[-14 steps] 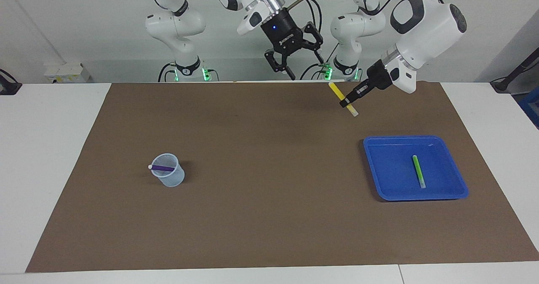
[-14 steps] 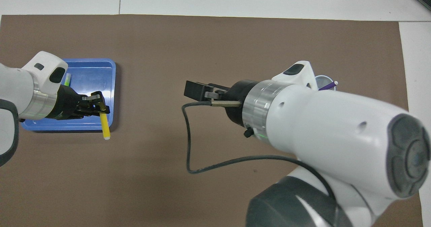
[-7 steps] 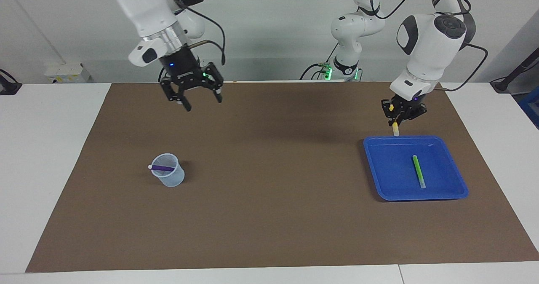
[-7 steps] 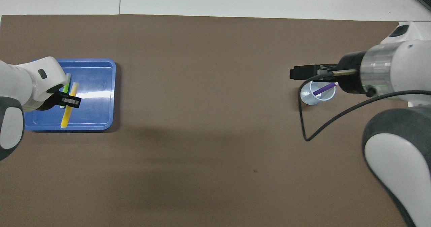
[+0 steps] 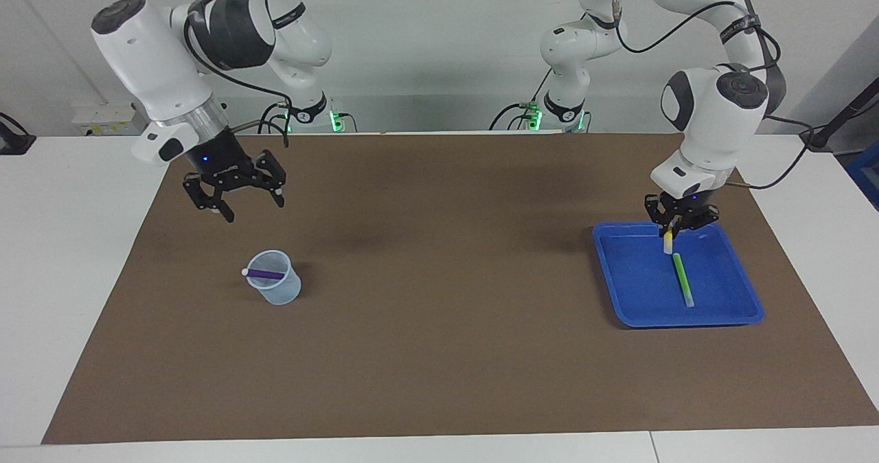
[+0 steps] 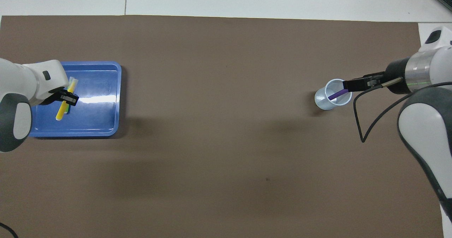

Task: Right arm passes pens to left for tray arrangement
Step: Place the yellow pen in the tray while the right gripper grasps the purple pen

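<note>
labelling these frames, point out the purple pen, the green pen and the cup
purple pen (image 5: 266, 273), facing view, middle of its barrel
green pen (image 5: 682, 281), facing view, middle of its barrel
cup (image 5: 280, 295), facing view, its clear side wall

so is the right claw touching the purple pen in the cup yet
Apart. The facing view shows the right claw open in the air above the cup, with bare mat between its fingertips and the purple pen.

Robot lab (two bench-mounted arms (image 5: 707, 99))

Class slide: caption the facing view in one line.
Left gripper lowers yellow pen over blue tray; open right gripper hangs above cup holding purple pen.
</note>
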Robot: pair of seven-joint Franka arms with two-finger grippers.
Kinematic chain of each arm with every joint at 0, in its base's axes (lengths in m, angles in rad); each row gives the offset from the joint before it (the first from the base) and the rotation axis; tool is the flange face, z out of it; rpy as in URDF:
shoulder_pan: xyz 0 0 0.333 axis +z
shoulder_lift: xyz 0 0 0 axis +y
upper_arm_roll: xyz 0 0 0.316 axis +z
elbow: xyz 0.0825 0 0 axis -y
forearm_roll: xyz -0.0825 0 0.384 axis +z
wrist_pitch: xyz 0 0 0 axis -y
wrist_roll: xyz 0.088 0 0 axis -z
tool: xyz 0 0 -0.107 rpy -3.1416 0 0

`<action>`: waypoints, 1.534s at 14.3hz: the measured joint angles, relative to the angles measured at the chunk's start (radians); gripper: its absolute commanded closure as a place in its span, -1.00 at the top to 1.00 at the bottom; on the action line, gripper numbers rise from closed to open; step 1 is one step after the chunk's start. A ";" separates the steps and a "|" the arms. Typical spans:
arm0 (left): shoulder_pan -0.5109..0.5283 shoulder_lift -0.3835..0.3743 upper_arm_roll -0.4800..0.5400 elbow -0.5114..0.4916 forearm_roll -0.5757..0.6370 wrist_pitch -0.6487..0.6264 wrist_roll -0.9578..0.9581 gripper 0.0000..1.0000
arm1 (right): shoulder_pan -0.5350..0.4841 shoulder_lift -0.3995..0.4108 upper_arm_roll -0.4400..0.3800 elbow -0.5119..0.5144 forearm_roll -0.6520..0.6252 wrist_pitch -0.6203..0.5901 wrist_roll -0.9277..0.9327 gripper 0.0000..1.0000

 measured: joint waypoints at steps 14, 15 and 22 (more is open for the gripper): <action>0.087 0.219 0.000 0.021 0.000 0.143 -0.147 -1.00 | -0.079 0.170 0.001 -0.055 -0.033 0.167 -0.603 0.09; 0.083 0.219 -0.004 0.022 0.000 0.126 -0.175 -1.00 | -0.079 0.172 0.001 -0.064 -0.033 0.172 -0.603 0.09; 0.065 0.221 -0.005 0.022 0.000 0.101 -0.291 -1.00 | -0.090 0.196 0.001 -0.087 -0.033 0.205 -0.603 -0.05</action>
